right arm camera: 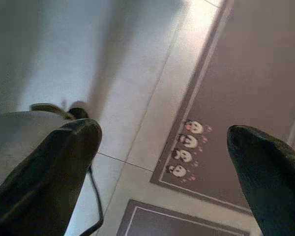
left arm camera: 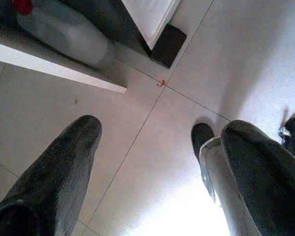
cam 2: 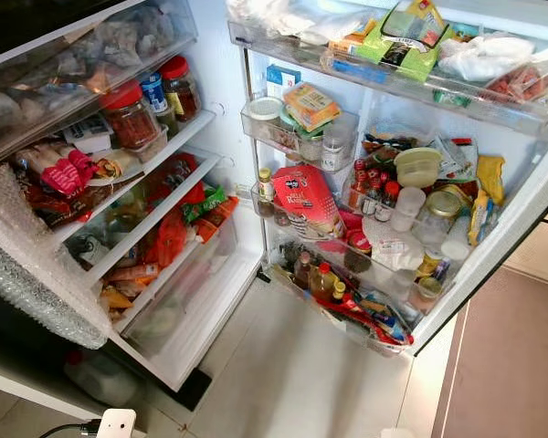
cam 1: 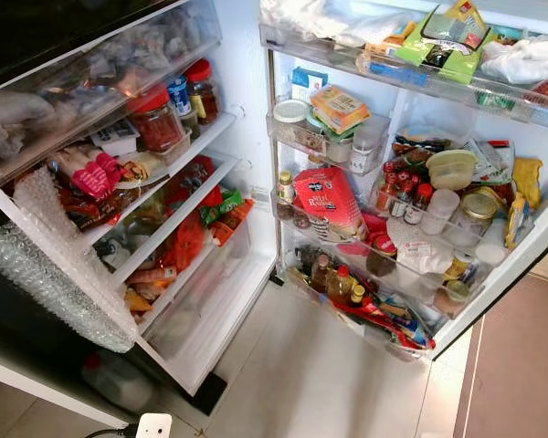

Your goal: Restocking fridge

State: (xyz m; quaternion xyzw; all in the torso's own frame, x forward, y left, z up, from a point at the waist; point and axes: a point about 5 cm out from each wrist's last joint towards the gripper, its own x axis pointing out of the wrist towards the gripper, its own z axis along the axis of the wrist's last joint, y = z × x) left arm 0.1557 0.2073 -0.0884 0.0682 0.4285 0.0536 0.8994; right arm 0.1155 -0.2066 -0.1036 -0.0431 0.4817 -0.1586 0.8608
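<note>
While the fridge (cam 1: 247,137) stands open, shelves and door racks (cam 1: 347,265) crammed, both arms hang low: left hand (left arm camera: 157,162) and right hand (right arm camera: 162,162) spread wide over floor tiles, carrying nothing. Survey stage, I'd say; next comes fetching stock.

left pincer (left arm camera: 157,162): fingers spread, aimed down | right pincer (right arm camera: 162,157): fingers spread, aimed down

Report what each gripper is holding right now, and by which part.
Nothing is held. The left gripper hangs open over the floor tiles, and the right gripper hangs open above the mat; the gap between each pair of fingers is empty.
</note>
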